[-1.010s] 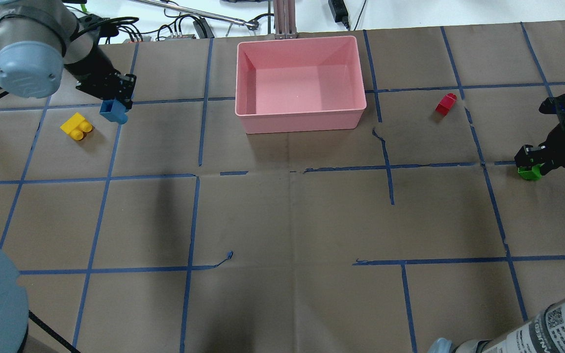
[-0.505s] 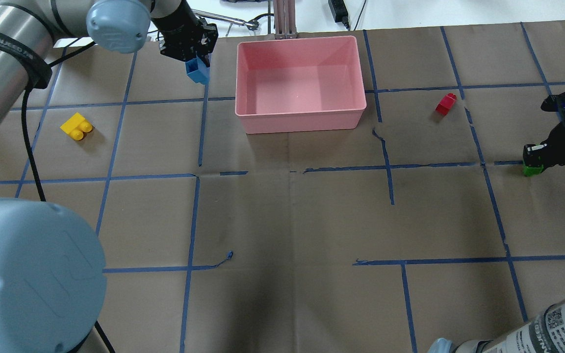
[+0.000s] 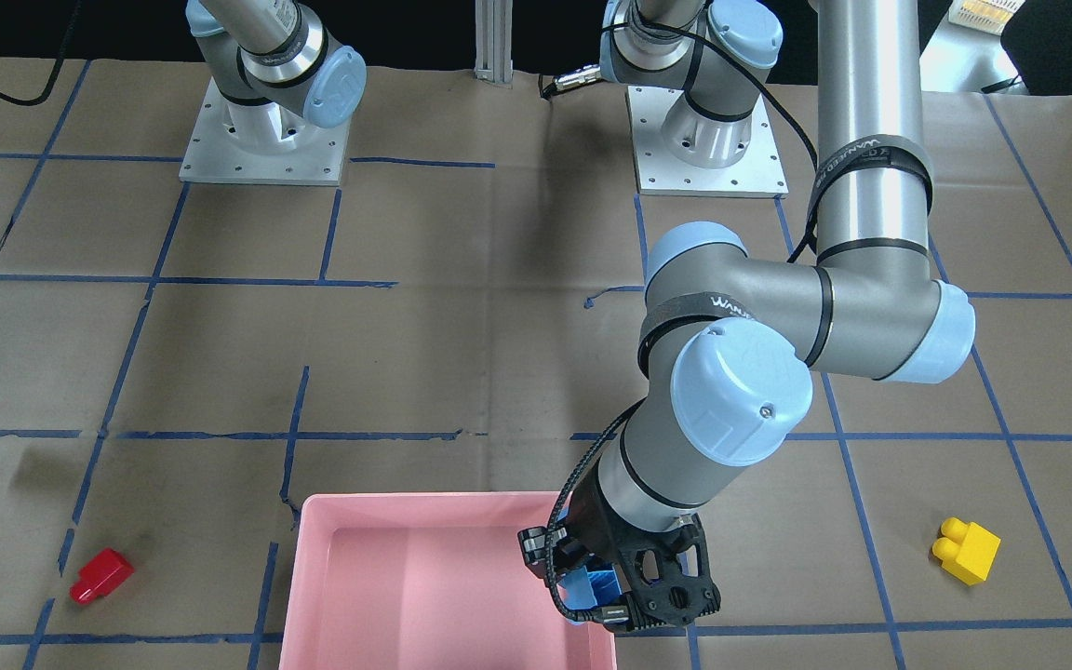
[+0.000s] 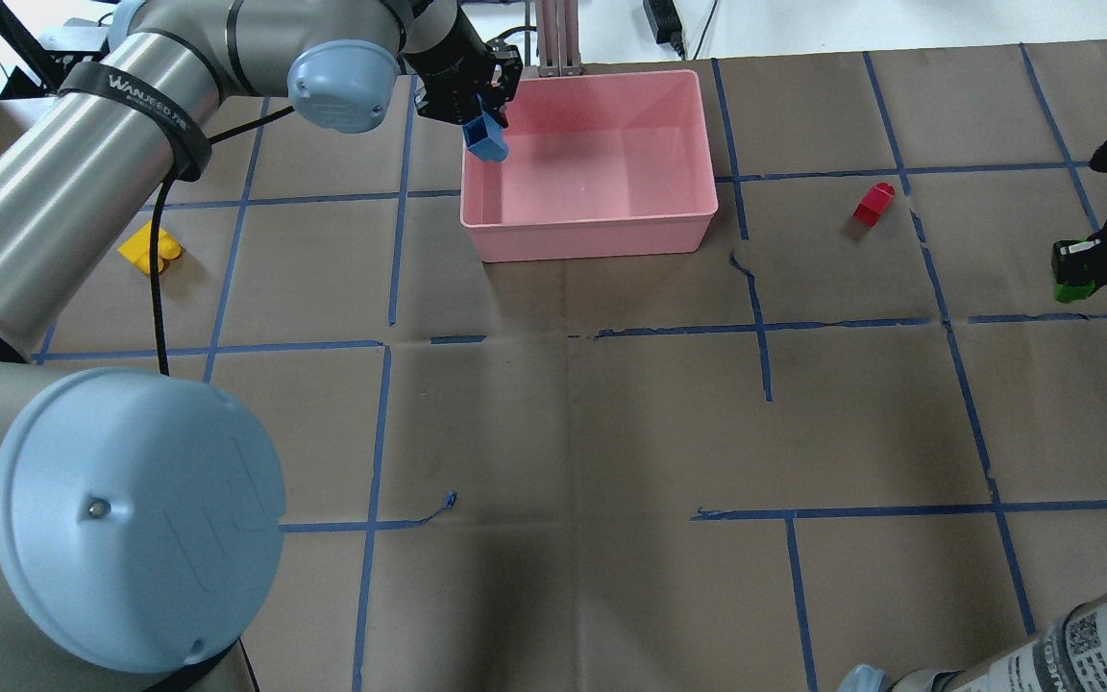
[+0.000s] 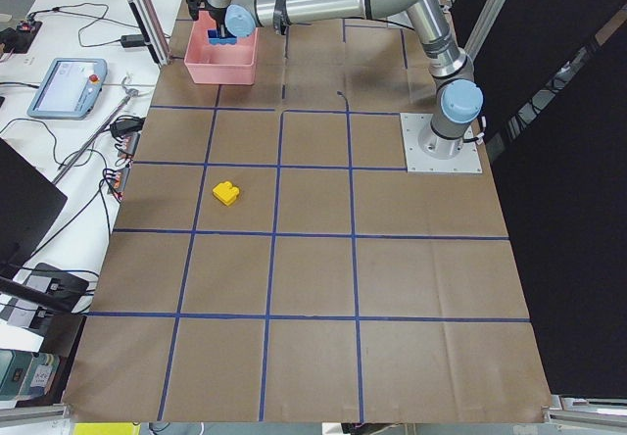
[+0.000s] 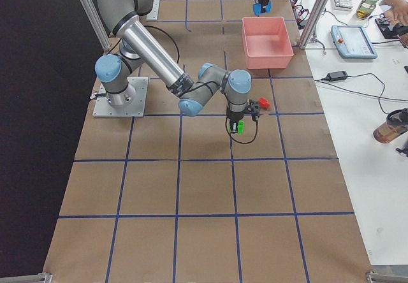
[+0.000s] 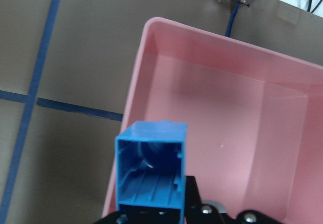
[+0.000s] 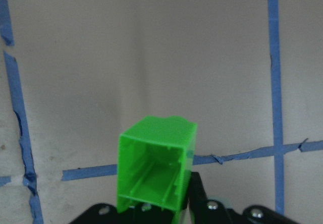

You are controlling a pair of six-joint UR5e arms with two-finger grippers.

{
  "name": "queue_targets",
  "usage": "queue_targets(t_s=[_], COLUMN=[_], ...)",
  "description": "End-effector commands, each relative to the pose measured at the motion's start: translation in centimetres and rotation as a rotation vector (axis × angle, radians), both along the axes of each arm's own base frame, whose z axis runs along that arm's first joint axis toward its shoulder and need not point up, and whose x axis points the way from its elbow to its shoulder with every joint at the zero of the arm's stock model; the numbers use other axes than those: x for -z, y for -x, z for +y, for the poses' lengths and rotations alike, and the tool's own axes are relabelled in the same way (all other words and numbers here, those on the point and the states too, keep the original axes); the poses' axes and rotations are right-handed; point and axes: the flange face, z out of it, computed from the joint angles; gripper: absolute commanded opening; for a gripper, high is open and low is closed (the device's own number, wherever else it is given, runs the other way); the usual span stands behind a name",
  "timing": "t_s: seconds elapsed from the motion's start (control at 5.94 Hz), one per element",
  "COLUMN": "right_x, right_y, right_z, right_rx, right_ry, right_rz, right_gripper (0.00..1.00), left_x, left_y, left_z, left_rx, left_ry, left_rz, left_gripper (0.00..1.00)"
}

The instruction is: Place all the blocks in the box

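Note:
My left gripper (image 4: 479,117) is shut on the blue block (image 4: 487,140) and holds it in the air over the left rim of the pink box (image 4: 592,236). The left wrist view shows the blue block (image 7: 151,168) above the box's rim (image 7: 139,82). My right gripper (image 4: 1074,269) is shut on the green block (image 4: 1069,289) and holds it off the table at the far right; the right wrist view shows the green block (image 8: 156,163) between the fingers. The red block (image 4: 873,205) lies right of the box. The yellow block (image 4: 143,252) lies at the far left, partly behind a cable.
The left arm's elbow (image 4: 131,519) fills the overhead view's lower left, and its forearm crosses the left half. An aluminium post (image 4: 558,38) and cables stand behind the box. Blue tape lines cross the brown table cover. The two arm bases (image 3: 261,140) are bolted down.
My left gripper carried the blue block rightward from beside the yellow block to over the box's left rim. My right gripper closed on the green block and raised it, moving away from the robot.

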Motion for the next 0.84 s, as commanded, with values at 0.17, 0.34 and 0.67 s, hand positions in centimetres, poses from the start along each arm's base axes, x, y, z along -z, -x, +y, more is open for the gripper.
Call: queue_targets(t_s=[0.17,0.34,0.67], right_x=[-10.8,-14.0,-17.8], right_y=[-4.2,-8.2,-21.7], right_z=[-5.1,-7.1,-9.8], right_rx=[-0.007,-0.043,-0.14], right_ry=[-0.02,-0.042,0.028], right_rz=[-0.031,-0.046,-0.029], right_gripper=[0.08,0.08,0.1], left_x=[-1.8,-1.5,0.0], left_y=[-0.1,-2.4,-14.0], left_z=[0.4,-0.2,-2.0], left_rx=[0.004,-0.003,0.119], left_ry=[0.027,0.029,0.036], left_rz=[-0.001,-0.012,-0.108], left_gripper=[0.99,0.99,0.99])
